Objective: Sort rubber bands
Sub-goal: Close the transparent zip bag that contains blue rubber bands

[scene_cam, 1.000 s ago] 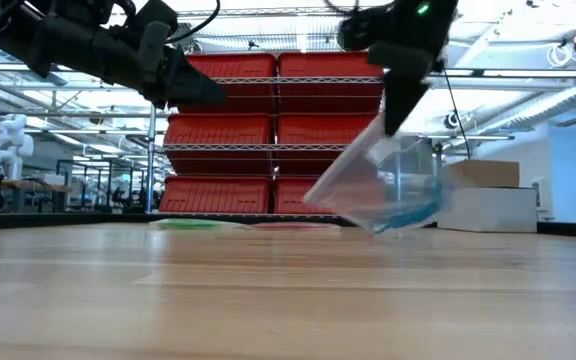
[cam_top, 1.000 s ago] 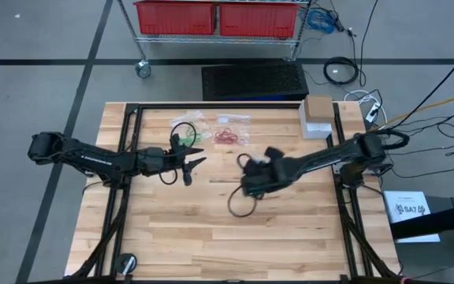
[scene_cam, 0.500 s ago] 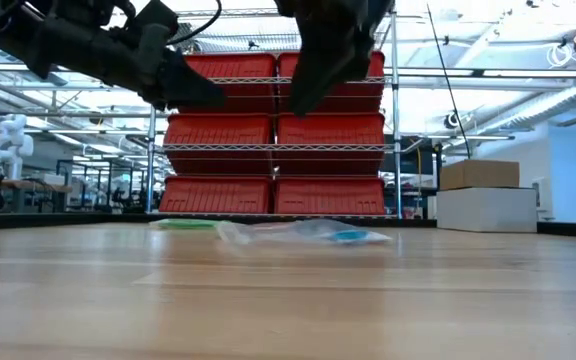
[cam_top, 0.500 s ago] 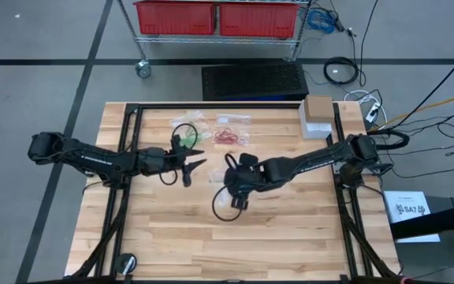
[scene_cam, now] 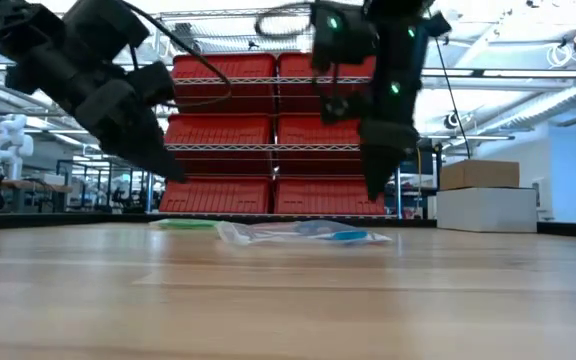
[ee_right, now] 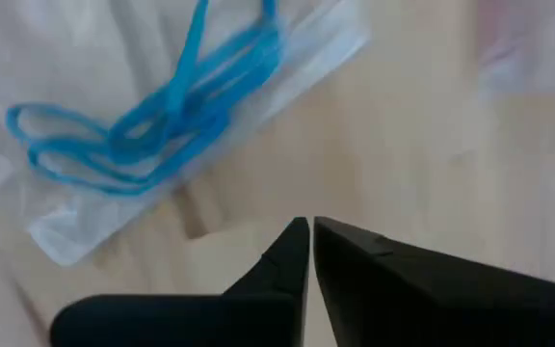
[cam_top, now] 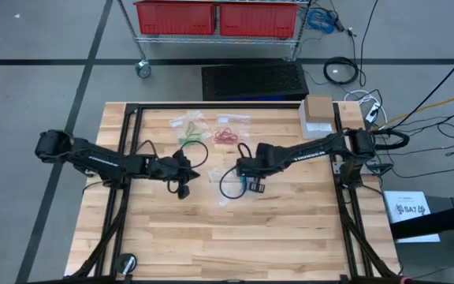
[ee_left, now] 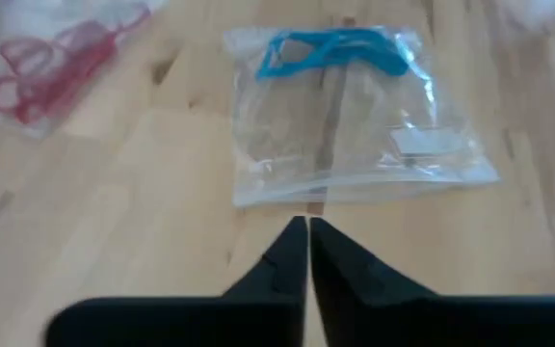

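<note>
Landmark: clear bag [ee_left: 355, 116] lying flat near the middle of the desk [cam_top: 172, 244], blue rubber bands [ee_right: 152, 125] sealed inside it.

Nearest the bag: left gripper [ee_left: 306, 241] on the bag's left side, just short of its edge, not touching. Jaws together, nothing between them. Right gripper [ee_right: 308, 236] on the bag's right side, above the blue bands' end, apart from the plastic. Jaws together, empty. Low view shows both tips hanging above the desk, with the bag flat beneath.

Farther from the bag, toward the desk's back edge: red rubber bands [cam_top: 227, 136] and green rubber bands [cam_top: 189, 139], each seemingly in its own bag; they lie side by side, well apart from the blue bag. White box with a brown box on top at the back right corner. Beyond the desk: wire shelf with red bins [cam_top: 217, 17].

Judgement: blue bag appears set down; sorting close to done, with the three colours separate. If the bag needs shifting toward the other two, open one pair of jaws first, descend on a bag edge, not the band bundle, and pinch plastic only. Thin film may slide or crumple, so go slow.
</note>
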`<action>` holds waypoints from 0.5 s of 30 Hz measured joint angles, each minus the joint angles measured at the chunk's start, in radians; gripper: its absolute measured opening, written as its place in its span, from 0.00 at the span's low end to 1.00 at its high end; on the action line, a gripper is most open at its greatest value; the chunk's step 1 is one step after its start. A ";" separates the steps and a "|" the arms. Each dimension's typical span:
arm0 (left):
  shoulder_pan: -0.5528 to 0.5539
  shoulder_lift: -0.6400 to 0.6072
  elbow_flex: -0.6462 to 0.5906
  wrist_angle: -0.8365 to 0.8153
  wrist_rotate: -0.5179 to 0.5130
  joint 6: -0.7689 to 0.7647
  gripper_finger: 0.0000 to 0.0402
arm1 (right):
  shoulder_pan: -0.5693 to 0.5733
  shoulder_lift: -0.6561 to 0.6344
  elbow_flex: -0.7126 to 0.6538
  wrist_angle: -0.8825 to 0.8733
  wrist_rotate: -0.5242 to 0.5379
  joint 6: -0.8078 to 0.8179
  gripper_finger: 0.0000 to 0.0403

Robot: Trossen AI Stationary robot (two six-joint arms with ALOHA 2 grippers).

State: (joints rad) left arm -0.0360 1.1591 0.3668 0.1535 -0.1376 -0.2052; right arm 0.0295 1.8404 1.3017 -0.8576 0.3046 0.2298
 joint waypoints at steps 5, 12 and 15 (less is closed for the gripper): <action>0.006 0.125 0.000 0.092 -0.001 -0.035 0.02 | 0.022 0.000 -0.120 0.109 -0.079 0.062 0.01; 0.017 0.267 0.000 0.194 -0.052 -0.086 0.02 | 0.104 0.000 -0.185 0.259 -0.159 0.156 0.00; 0.034 0.311 0.000 0.267 -0.053 -0.086 0.02 | 0.121 0.000 -0.188 0.302 -0.195 0.194 0.00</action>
State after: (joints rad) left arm -0.0016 1.4704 0.3668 0.4200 -0.1909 -0.2916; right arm 0.1506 1.8404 1.1134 -0.5556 0.1093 0.4242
